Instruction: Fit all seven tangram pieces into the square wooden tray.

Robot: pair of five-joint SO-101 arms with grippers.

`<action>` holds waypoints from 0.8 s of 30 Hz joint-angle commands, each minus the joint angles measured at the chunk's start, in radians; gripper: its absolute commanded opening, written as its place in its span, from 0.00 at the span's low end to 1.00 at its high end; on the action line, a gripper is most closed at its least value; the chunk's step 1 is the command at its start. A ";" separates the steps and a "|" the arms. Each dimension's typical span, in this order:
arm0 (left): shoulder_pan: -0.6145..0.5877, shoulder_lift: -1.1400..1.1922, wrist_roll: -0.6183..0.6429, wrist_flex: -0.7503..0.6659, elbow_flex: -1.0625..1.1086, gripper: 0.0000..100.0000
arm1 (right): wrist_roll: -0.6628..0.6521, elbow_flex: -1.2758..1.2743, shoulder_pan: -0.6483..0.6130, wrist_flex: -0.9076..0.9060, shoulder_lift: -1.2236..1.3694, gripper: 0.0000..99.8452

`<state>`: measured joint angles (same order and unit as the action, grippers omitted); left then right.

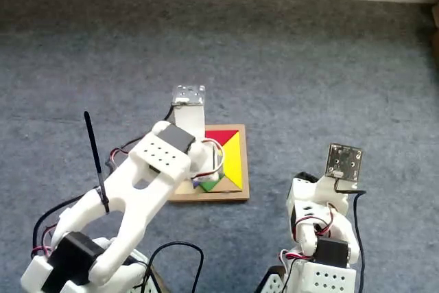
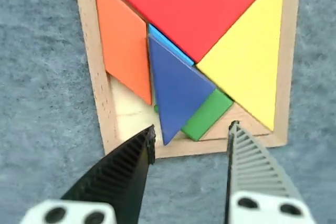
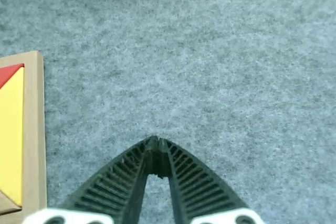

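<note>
Item: dark blue triangle (image 2: 176, 90), lying inside the wooden tray (image 2: 89, 66) near its middle and toward the rim closest to the left gripper (image 2: 191, 128). It appears to ride over a light blue piece (image 2: 169, 40) and a green piece (image 2: 209, 115) rather than sitting flat, so it is judged not yet seated. Orientation: its longest edge runs alongside the orange piece (image 2: 123, 40), from the tray's centre out toward the near rim. The square corner points across at the yellow triangle (image 2: 252, 61), and one sharp tip almost reaches the near rim. Neighbours in the tray: the red triangle (image 2: 194, 3) fills the far side and the yellow triangle the side next to it, both flat and snug, apparently placed for good. The orange piece lies along the rim opposite the yellow one. Bare wood shows in the corner between the orange piece and the near rim, likely the room the loose pieces need. Whether a seventh piece lies beneath them cannot be told. Left gripper: hangs just outside the near rim, jaws wide and empty, one finger to each side of the triangle's tip, a stance judged suited to nudging or gripping it. Right gripper (image 3: 156, 148): beside the tray on the yellow-triangle side, well apart from it, jaws pressed together on nothing, over plain grey carpet (image 3: 220, 51), seemingly parked clear of the work.
</note>
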<state>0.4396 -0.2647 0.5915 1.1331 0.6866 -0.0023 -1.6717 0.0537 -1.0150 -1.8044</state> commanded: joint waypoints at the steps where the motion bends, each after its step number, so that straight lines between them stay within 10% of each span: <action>1: 0.002 -0.036 -0.173 0.009 0.013 0.23 | 0.002 -0.110 0.015 0.013 0.005 0.00; 24: -0.216 0.079 -0.551 -0.149 0.081 0.23 | 0.002 -0.110 0.015 0.013 0.005 0.00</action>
<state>0.2463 -0.2217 0.0667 1.0104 0.8002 -0.0023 -1.6717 0.0537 -1.0150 -1.8044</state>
